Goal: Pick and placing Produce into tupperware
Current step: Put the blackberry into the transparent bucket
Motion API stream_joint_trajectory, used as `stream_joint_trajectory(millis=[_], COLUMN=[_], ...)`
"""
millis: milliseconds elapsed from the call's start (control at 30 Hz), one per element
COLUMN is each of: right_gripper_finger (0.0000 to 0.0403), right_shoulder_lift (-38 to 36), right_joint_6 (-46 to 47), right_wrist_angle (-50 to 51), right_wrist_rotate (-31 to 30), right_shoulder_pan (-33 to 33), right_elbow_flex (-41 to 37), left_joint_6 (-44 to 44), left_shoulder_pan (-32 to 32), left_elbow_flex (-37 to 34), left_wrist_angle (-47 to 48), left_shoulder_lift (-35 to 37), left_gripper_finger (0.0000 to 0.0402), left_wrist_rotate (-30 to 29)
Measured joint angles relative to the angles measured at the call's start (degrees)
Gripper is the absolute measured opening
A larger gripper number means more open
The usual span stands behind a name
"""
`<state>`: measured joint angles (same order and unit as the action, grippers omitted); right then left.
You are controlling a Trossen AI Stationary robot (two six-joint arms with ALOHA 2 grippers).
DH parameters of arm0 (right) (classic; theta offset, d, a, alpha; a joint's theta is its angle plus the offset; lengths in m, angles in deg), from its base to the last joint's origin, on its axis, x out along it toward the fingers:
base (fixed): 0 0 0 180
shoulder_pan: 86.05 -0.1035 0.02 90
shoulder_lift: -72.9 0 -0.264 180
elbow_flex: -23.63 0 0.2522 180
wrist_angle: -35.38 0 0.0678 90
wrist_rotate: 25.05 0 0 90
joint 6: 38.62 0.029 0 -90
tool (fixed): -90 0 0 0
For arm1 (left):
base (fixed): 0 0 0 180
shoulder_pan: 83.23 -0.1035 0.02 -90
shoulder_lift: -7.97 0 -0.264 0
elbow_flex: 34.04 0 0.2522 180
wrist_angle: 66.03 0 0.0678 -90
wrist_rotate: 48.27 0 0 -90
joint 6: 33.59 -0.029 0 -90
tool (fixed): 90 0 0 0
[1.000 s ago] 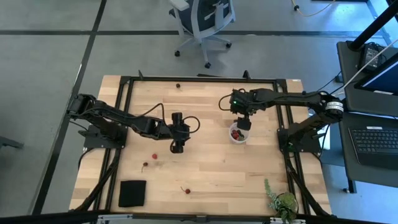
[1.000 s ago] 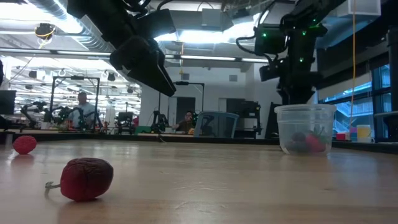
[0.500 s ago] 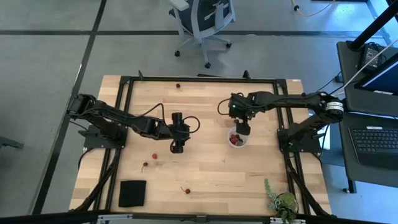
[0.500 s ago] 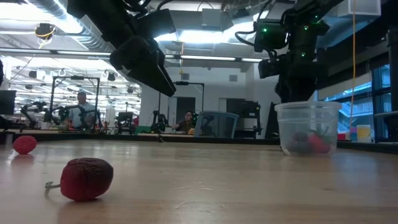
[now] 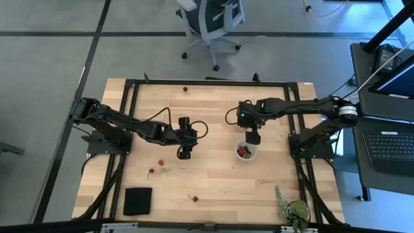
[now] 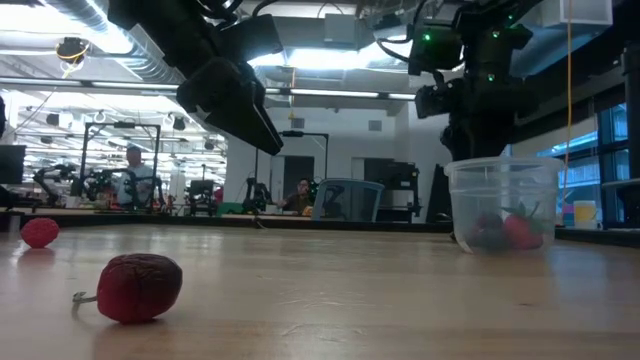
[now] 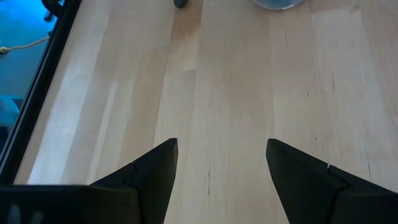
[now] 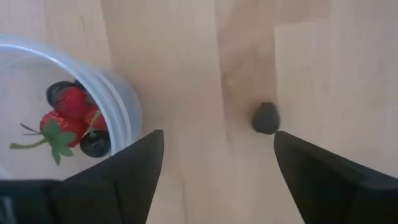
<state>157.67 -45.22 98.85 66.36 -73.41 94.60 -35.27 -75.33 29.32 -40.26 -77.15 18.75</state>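
The tupperware (image 5: pixel 246 151) is a small round translucent tub standing right of the table's middle, with red and dark fruits (image 8: pixel 71 118) inside; the low view shows it too (image 6: pixel 505 205). My right gripper (image 5: pixel 252 137) (image 8: pixel 217 162) is open, low at the tub's far side. A dark fruit (image 8: pixel 266 118) lies on the wood beside the tub. Loose fruits lie on the table's left half (image 5: pixel 160 163) (image 5: pixel 151 172), near the near edge (image 5: pixel 193 197) (image 6: pixel 138 287) and by the far edge (image 5: pixel 185 89). My left gripper (image 5: pixel 184 153) (image 7: pixel 221 168) hovers open above bare wood at mid-table. My right gripper has one finger (image 8: pixel 140 165) right beside the tub's rim (image 8: pixel 127 121) on its far side, outside the wall, pointing down from above. Whether that finger touches the rim, I cannot tell. The tub stands upright on the table.
A flat black pad (image 5: pixel 137 200) lies near the table's near left corner. A leafy green plant (image 5: pixel 292 208) stands at the near right corner. Black frame rails (image 5: pixel 207 82) run around the tabletop. Bare wood lies between the two grippers.
My right gripper has moved toward the table's near edge. The tub has slid the same way along the table, still upright, and shows larger in the low view.
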Motion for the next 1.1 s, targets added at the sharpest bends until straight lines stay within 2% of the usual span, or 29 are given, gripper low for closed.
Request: stream_joint_trajectory(millis=[133,367,567,1100], right_gripper_finger=[0.0304,0.0304,0.0304,0.0304], right_shoulder_lift=[-0.02,-0.07,-0.07,-0.07], right_joint_6=[-2.66,-6.68,-8.46,-9.15], right_wrist_angle=[3.6,3.81,1.7,-9.79], right_wrist_rotate=[-4.53,-4.77,-3.49,-2.64], right_shoulder_pan=[0.99,5.34,7.88,7.99], right_elbow_flex=[3.84,6.64,3.04,-5.97], left_joint_6=[0.0,0.0,0.0,0.0], left_shoulder_pan=[0.01,-0.01,0.0,0.0], left_elbow_flex=[0.0,0.0,0.0,0.0], left_wrist_angle=[0.0,0.0,0.0,0.02], left_shoulder_lift=[0.0,0.01,0.0,0.0], left_gripper_finger=[0.0238,0.0238,0.0238,0.0238], left_wrist_rotate=[-0.02,-0.02,-0.03,-0.07])
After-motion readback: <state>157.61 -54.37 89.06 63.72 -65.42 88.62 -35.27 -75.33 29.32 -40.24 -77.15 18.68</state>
